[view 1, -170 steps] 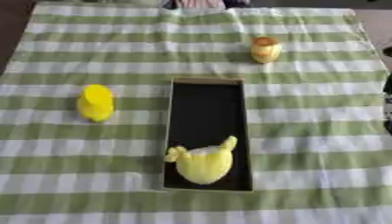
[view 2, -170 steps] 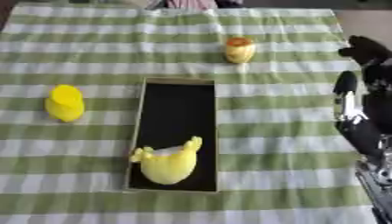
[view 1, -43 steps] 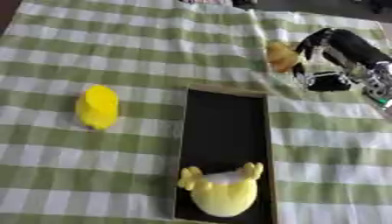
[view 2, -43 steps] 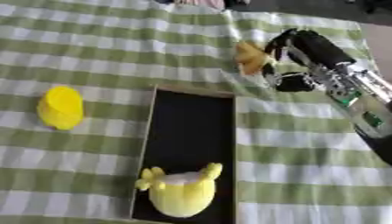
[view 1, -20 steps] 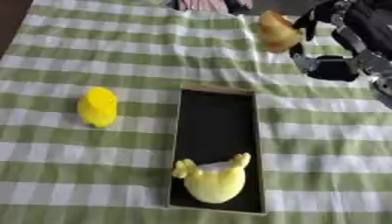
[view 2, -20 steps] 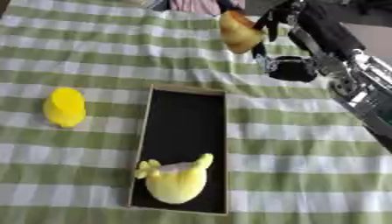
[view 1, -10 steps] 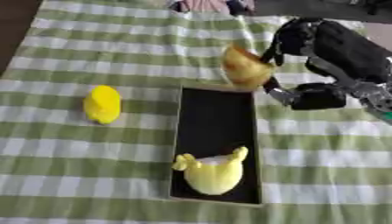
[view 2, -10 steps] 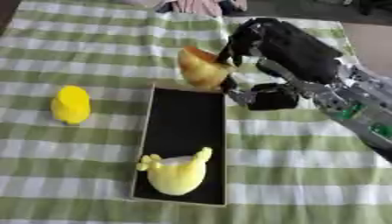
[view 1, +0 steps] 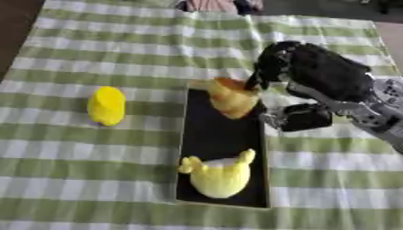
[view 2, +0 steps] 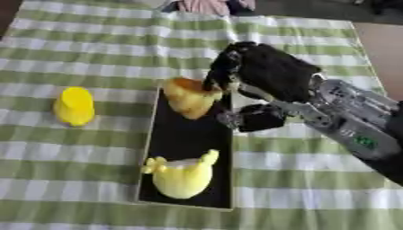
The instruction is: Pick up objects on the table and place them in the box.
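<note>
Black and bulky, the robot's right hand (view 1: 315,76) covers much of the upper right part of the surface, and its forearm is cut off by the right edge of both views. Its fingers (view 1: 264,72) are curled down onto the rim of a small orange-yellow soft toy (view 1: 230,97), pinching it; the exact contact is blurred, so I cannot tell how the thumb sits. The toy hangs at the left of the hand, over the far end of the long shallow box with a black inside (view 1: 223,139), and it hides the far rim there. Whether it touches the box floor cannot be seen. At the near end of the box lies a pale yellow plush toy with small wings (view 1: 218,176). On the green and white striped cloth (view 1: 94,148), well apart to the left of the box, stands a bright yellow rounded object (view 1: 106,106); its details are too soft to make out. The left hand shows in no view.
</note>
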